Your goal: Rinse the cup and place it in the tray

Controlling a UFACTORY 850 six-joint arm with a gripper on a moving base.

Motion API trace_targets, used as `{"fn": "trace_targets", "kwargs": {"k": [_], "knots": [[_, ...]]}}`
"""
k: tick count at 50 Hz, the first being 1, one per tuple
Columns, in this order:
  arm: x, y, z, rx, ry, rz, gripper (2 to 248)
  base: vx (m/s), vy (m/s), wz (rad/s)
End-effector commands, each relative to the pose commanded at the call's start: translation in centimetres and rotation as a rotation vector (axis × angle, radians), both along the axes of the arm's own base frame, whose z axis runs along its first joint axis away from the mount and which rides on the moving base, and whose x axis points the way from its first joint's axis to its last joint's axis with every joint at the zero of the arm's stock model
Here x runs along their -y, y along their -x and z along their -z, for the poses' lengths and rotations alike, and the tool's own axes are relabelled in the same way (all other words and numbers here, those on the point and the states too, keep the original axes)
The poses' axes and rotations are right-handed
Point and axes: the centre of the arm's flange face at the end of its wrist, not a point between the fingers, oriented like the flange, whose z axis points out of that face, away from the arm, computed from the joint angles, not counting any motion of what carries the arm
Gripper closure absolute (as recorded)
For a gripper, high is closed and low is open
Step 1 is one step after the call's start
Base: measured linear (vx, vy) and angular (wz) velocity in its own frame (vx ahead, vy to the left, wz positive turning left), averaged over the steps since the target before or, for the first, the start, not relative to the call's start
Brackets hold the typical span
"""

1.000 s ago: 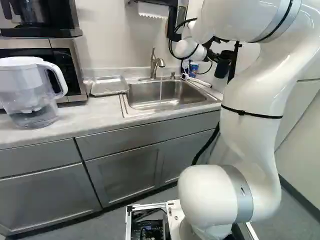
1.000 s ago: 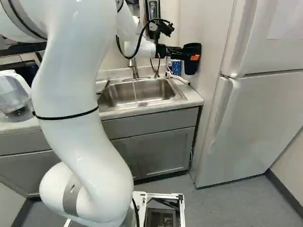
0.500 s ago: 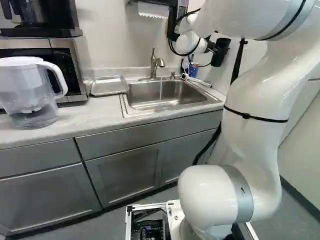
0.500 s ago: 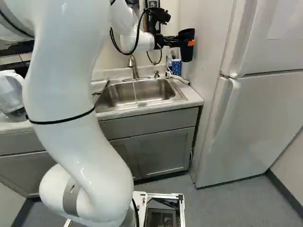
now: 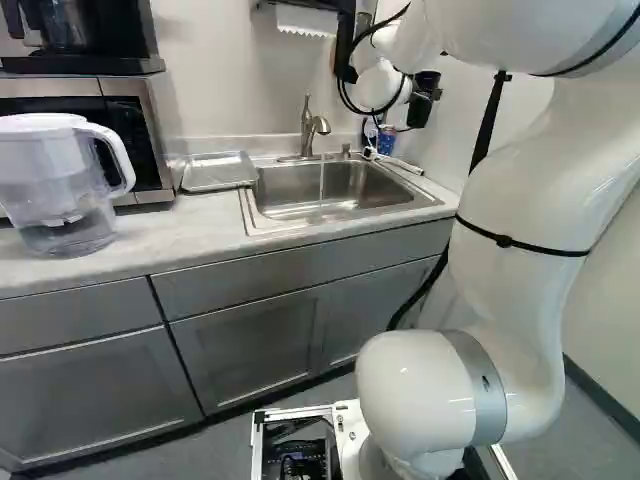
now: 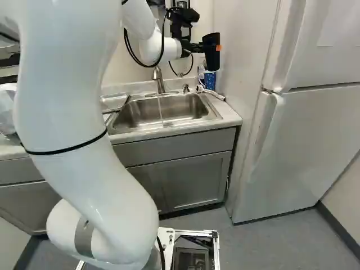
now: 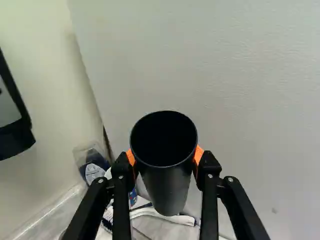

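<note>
Wrist view shows our gripper (image 7: 165,156) clamped on the near-upright cup (image 7: 166,190) from both sides, and as we hold it right of the tap (image 6: 159,84) (its water (image 6: 160,106) is running), rinsing likely calls for leftward travel.

From where I stand this looks like a kitchen, or a kitchenette: a steel sink (image 5: 335,190) with a curved faucet (image 5: 309,128) is set into a pale surface (image 5: 170,230) above grey cabinets (image 5: 250,345). A water filter pitcher (image 5: 60,185) sits near a microwave (image 5: 135,135) with a coffee maker (image 5: 75,35) on top, and a tall white fridge (image 6: 304,140) stands beside the cabinets.
</note>
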Motion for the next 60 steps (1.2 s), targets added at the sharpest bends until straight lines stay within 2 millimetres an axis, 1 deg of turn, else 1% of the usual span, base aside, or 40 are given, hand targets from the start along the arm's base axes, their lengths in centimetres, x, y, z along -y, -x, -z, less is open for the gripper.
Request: {"fn": "trace_targets", "kwargs": {"k": [10, 15, 33, 60], "knots": [[-0.6, -0.5, 0.1, -0.040, 0.028, -0.089, 126, 0.000, 0.000, 0.000], [-0.9, -0.4, 0.1, -0.060, 0.041, -0.130, 126, 0.000, 0.000, 0.000], [-2.2, 1.7, 0.4, -0.144, 0.079, -0.271, 126, 0.000, 0.000, 0.000], [-3.5, 1.4, 1.1, -0.127, -0.062, -0.422, 126, 0.000, 0.000, 0.000]]}}
